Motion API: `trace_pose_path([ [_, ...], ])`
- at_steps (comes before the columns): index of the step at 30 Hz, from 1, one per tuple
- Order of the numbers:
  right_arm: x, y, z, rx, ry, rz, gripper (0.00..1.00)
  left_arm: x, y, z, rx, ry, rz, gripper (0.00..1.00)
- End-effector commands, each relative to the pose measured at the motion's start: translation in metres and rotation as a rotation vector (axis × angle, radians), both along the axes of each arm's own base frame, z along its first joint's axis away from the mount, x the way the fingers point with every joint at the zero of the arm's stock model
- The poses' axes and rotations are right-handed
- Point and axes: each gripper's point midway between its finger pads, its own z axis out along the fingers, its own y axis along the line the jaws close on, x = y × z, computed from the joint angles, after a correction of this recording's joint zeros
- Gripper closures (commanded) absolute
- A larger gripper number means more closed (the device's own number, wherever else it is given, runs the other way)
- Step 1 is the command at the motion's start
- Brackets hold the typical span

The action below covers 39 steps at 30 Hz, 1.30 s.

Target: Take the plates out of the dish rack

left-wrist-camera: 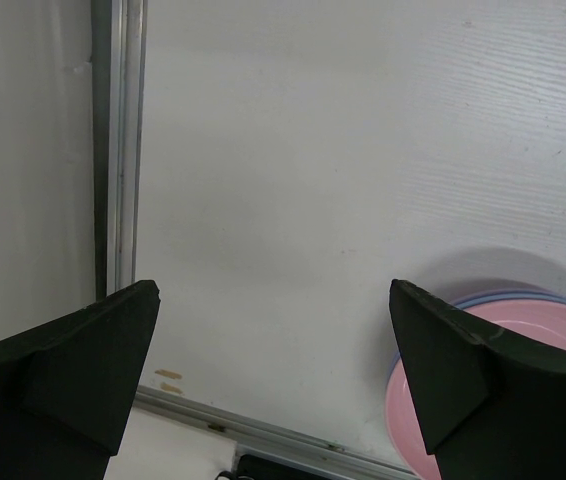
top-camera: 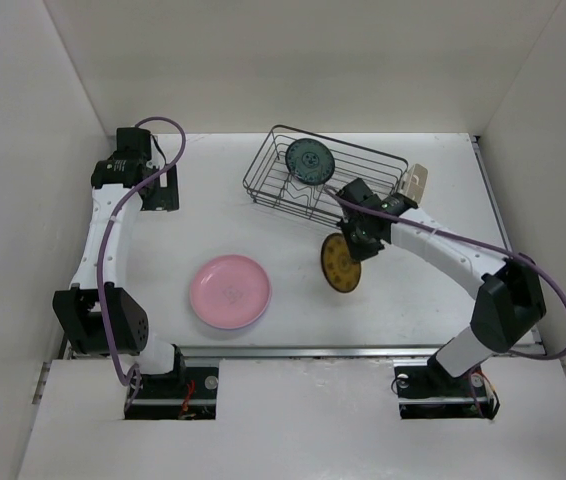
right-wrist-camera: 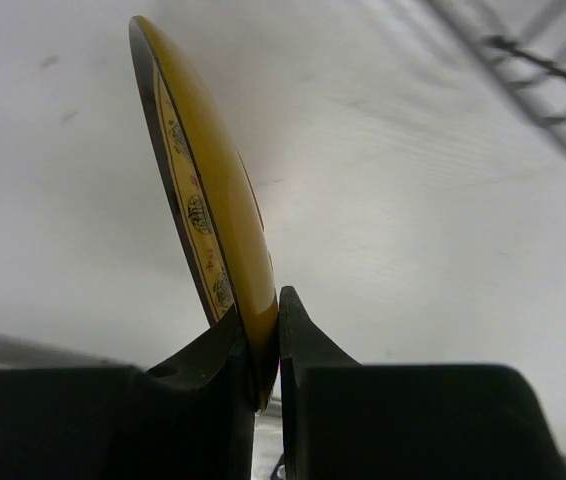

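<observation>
The dark wire dish rack (top-camera: 363, 160) stands at the back of the table. A small teal patterned plate (top-camera: 310, 160) stands upright in it. My right gripper (top-camera: 355, 243) is shut on the rim of a second small plate (top-camera: 341, 264), which shows its yellow-brown patterned face. It holds that plate on edge just in front of the rack. In the right wrist view the gripper (right-wrist-camera: 269, 325) pinches the plate (right-wrist-camera: 213, 200). A pink plate (top-camera: 230, 291) lies flat at front centre on blue and lavender rims (left-wrist-camera: 503, 297). My left gripper (top-camera: 156, 188) is open and empty at back left.
A cream utensil cup (top-camera: 415, 182) hangs on the rack's right end. White walls enclose the table on three sides. A metal rail (top-camera: 363, 351) runs along the near edge. In the left wrist view the open gripper (left-wrist-camera: 273, 295) looks over bare table toward the pink plate (left-wrist-camera: 553, 330).
</observation>
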Motion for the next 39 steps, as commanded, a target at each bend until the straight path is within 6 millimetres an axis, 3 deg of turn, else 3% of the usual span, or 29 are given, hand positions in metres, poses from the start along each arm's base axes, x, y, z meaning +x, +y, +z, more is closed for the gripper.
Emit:
trace_pose_path([
  [1, -0.019, 0.052, 0.014, 0.213, 0.019, 0.219, 1.0, -0.001, 0.003, 0.008, 0.013, -0.034, 0.008, 0.0],
  [7, -0.016, 0.049, -0.025, 0.19, 0.101, 0.144, 0.99, -0.002, 0.003, 0.005, 0.012, -0.025, 0.008, 0.0],
  [9, -0.013, 0.049, -0.036, 0.207, 0.108, 0.122, 0.92, -0.002, 0.003, 0.005, 0.012, -0.025, 0.008, 0.0],
  [11, -0.018, 0.049, -0.049, 0.216, 0.155, 0.12, 0.69, -0.003, 0.003, -0.001, 0.012, -0.007, 0.008, 0.0],
  [14, -0.014, 0.039, -0.056, 0.152, 0.155, 0.059, 0.44, -0.001, 0.001, -0.004, -0.001, 0.0, 0.01, 0.0],
  [17, -0.01, 0.03, -0.06, 0.092, 0.156, 0.04, 0.33, 0.0, 0.001, -0.007, -0.001, 0.009, 0.01, 0.0],
  [23, 0.009, 0.032, -0.024, 0.078, 0.084, 0.026, 0.31, 0.006, 0.003, -0.01, 0.007, 0.019, 0.016, 0.0],
  [26, 0.03, 0.05, 0.032, 0.152, -0.042, 0.092, 0.31, 0.009, 0.005, -0.009, 0.02, 0.029, 0.014, 0.0],
  [29, 0.065, 0.067, 0.103, 0.237, -0.245, 0.101, 0.26, 0.012, 0.007, -0.01, 0.027, 0.031, 0.019, 0.0],
  [30, 0.085, 0.069, 0.117, 0.241, -0.311, 0.083, 0.26, 0.014, 0.007, -0.005, 0.033, 0.021, 0.01, 0.0],
  [31, 0.114, 0.063, 0.154, 0.256, -0.423, 0.039, 0.26, 0.016, 0.008, -0.005, 0.033, 0.021, 0.01, 0.0],
  [32, 0.139, 0.065, 0.142, 0.226, -0.422, 0.024, 0.26, 0.015, 0.008, -0.009, 0.033, 0.04, 0.01, 0.0],
  [33, 0.16, 0.065, 0.146, 0.209, -0.463, 0.024, 0.26, 0.017, 0.008, -0.005, 0.04, 0.029, 0.0, 0.0],
  [34, 0.184, 0.063, 0.171, 0.209, -0.541, 0.0, 0.26, 0.02, 0.009, 0.001, 0.045, 0.015, -0.007, 0.0],
  [35, 0.214, 0.061, 0.137, 0.16, -0.504, -0.019, 0.24, 0.019, 0.007, -0.004, 0.052, 0.039, -0.011, 0.0],
  [37, 0.246, 0.062, 0.13, 0.15, -0.532, -0.021, 0.24, 0.023, 0.009, 0.002, 0.068, 0.033, -0.011, 0.0],
  [38, 0.265, 0.062, 0.146, 0.199, -0.581, -0.027, 0.24, 0.024, 0.01, -0.001, 0.068, 0.043, -0.011, 0.0],
  [39, 0.281, 0.068, 0.117, 0.203, -0.548, -0.02, 0.24, 0.026, 0.012, 0.004, 0.084, 0.033, -0.013, 0.0],
])
